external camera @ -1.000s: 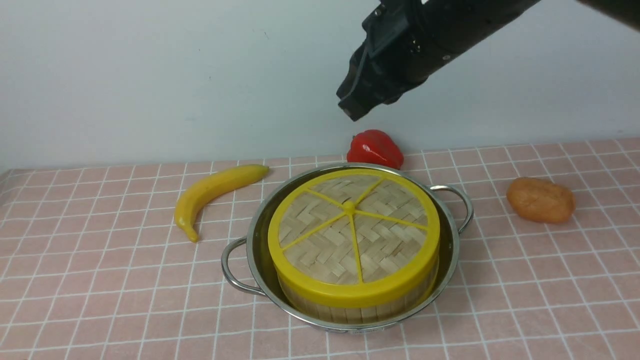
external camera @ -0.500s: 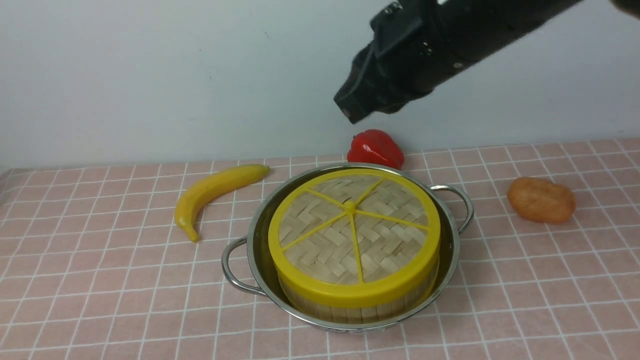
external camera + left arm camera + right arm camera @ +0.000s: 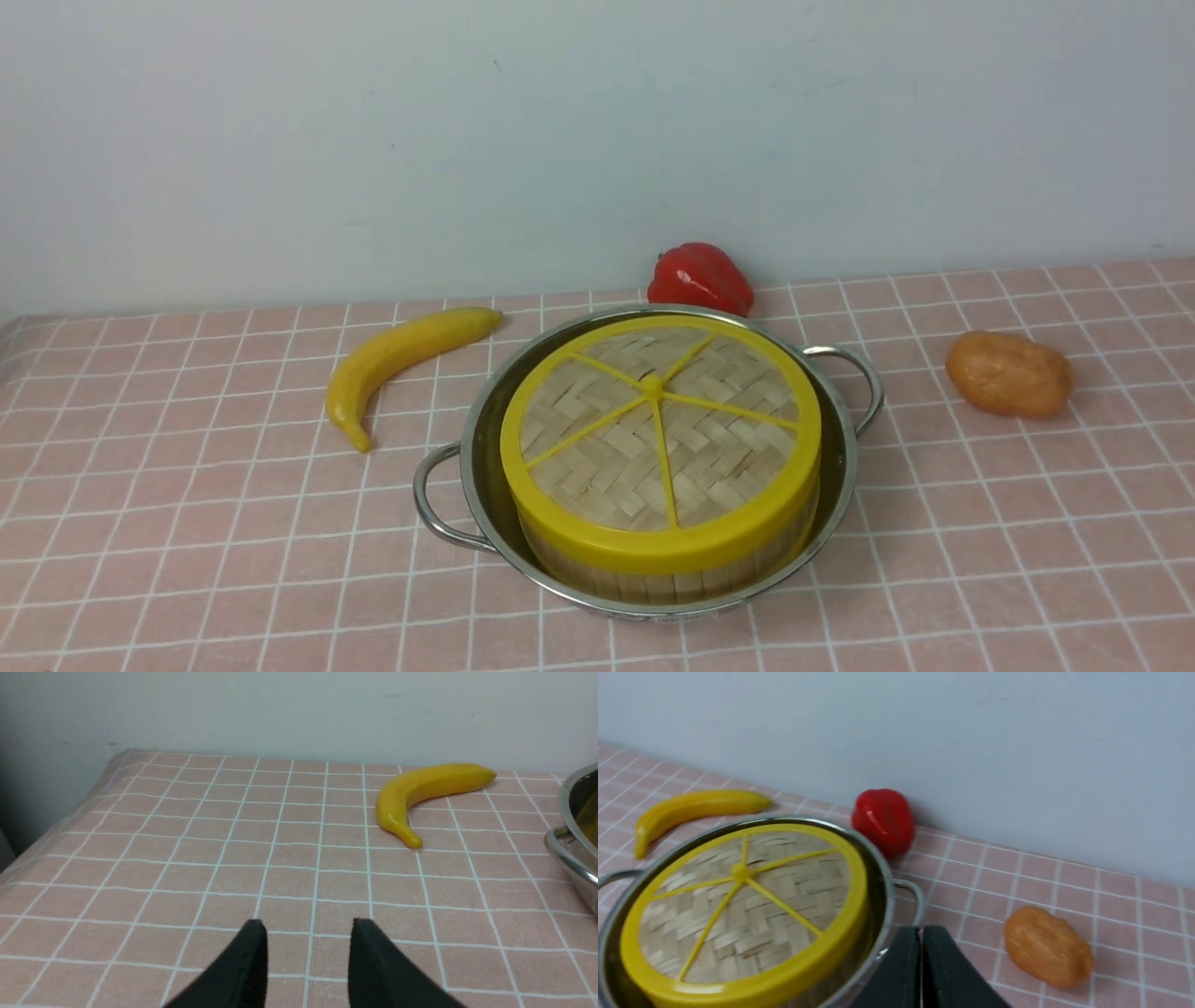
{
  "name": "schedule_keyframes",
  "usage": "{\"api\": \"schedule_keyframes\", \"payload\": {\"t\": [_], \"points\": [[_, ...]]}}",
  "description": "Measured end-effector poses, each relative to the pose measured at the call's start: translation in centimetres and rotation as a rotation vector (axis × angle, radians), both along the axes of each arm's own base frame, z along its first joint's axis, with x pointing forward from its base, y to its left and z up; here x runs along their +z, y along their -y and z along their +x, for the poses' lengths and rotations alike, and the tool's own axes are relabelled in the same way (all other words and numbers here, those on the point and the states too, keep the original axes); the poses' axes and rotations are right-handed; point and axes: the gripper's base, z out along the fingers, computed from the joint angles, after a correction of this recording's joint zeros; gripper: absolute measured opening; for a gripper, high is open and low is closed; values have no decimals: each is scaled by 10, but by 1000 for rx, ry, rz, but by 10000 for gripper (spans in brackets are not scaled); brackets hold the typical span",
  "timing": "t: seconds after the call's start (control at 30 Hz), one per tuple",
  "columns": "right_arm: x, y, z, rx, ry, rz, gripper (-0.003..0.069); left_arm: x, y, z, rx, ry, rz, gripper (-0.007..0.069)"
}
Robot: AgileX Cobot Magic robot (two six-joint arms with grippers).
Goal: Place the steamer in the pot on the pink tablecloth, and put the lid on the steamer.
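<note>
The steamer (image 3: 667,565) sits inside the pot (image 3: 485,467) on the pink tablecloth (image 3: 187,523), and the lid (image 3: 658,439) lies flat on top of it, its yellow rim lining up with the basket all round as far as the front view shows. Judging from that, both parts of the task look done and nothing seems left but to keep the arms clear.

The left gripper (image 3: 308,928) hangs low over bare cloth with its fingers spread apart and nothing between them. The right gripper (image 3: 920,935) has its fingers pressed together, clenched on nothing, and is just beside the pot's near handle in its wrist view.

Neither arm appears in the front view. A banana (image 3: 401,359) lies to the pot's left, a red pepper (image 3: 700,278) just behind the pot by the wall, and an orange-brown potato-like thing (image 3: 1008,373) well off to the right. The cloth's left edge drops off the bench in the left wrist view. Open room lies in front of the pot and on the near left.
</note>
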Motion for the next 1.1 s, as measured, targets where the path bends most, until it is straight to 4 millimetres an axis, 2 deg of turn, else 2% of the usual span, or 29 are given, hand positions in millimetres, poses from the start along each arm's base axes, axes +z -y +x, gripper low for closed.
{"api": "schedule_keyframes", "payload": {"t": [0.07,0.1,0.13,0.2,0.23,0.43,0.6,0.87,1.1], "points": [[-16,11,-22,-73,83,21,37,0,0,0,0,0,0,243],[-21,13,-26,-91,104,24,38,0,0,0,0,0,0,243],[-35,16,-34,-122,135,26,41,0,0,0,0,0,0,243],[-44,19,-40,-144,168,23,43,0,0,0,0,0,0,243],[-60,23,-51,-181,226,20,48,0,0,0,0,0,0,243],[-102,25,-63,-199,241,-3,59,0,0,0,0,0,0,243],[-128,25,-68,-198,234,-10,69,0,0,0,0,0,0,243],[-142,24,-68,-185,155,-19,85,0,0,0,0,1,0,243],[-142,24,-68,-184,149,-23,103,0,0,0,0,1,0,243]]}}
